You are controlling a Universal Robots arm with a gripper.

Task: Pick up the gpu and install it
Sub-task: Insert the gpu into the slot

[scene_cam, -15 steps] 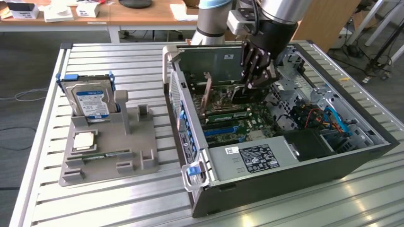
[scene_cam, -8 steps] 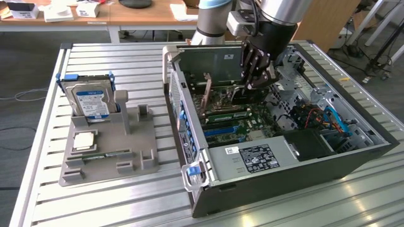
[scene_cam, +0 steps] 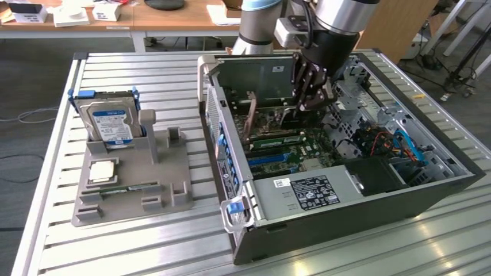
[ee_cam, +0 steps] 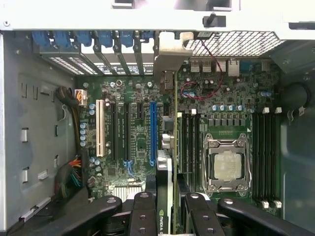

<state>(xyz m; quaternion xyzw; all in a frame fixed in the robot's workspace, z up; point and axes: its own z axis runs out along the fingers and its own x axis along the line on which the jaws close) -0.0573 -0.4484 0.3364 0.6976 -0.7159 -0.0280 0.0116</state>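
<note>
The gripper (scene_cam: 311,100) reaches down into the open computer case (scene_cam: 429,190) at the exterior view's right, its fingers closed on the gpu (scene_cam: 291,118), which hangs just above the boards inside. On the exterior view's left we see a hard drive (scene_cam: 111,123) standing in a grey parts holder (scene_cam: 130,195) on the slatted metal table (scene_cam: 115,247), well apart from the work

From the wrist view, the gripper (ee_cam: 167,216) pinches the gpu (ee_cam: 164,187) from both faces. The card is seen edge-on, and its silver end bracket (ee_cam: 170,59) reaches to the row of rear slot covers at the far wall. It runs over the motherboard (ee_cam: 133,147), between the long blue slot (ee_cam: 152,132) and the memory sockets beside the processor socket (ee_cam: 227,164). We cannot tell whether its lower edge touches any slot

We judge that the seating goes well only if the card stays upright and parallel to its slot, with the bracket lined up with the rear opening. The push should be straight and even, because a tilted card would likely jam on the slot's lip
</note>
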